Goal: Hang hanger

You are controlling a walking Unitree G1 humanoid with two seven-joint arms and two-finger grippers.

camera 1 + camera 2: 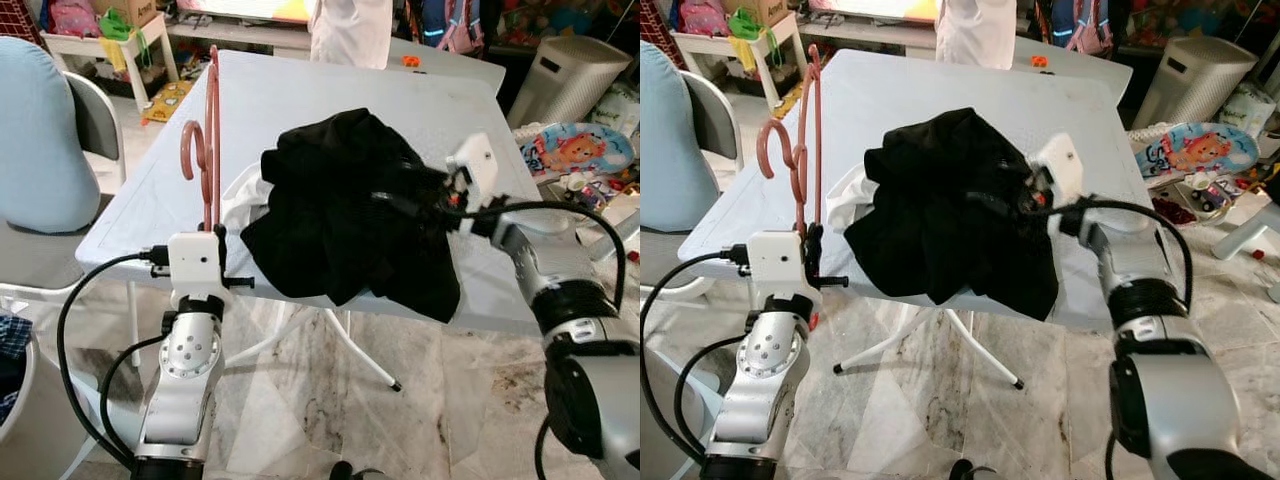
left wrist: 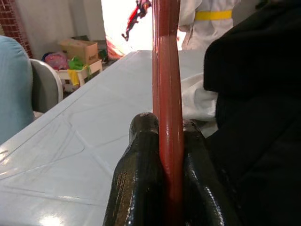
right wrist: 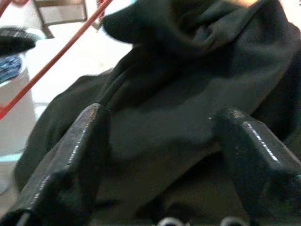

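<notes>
Nearest to me, my left end effector is at the front left edge of the surface, its two black fingers clamped tight on the bar of the red hanger. The hanger stands upright from that grip, its hook curling out to my left above the surface.

Just beside the hanger, to my right, a black garment lies heaped on the surface, with its lower folds drooping over the front edge. A bit of white cloth peeks out from under its left side, close to the hanger's bar.

My right end effector is at the right side of the heap, its fingers spread apart with black fabric lying between and ahead of them; I cannot tell whether they touch it.

Below the front edge, the white legs of the surface stand on a marbled floor. A chair with a light blue back stands at my left. Beyond the far edge of the surface a person in white clothing stands, and a white appliance sits at the far right.
</notes>
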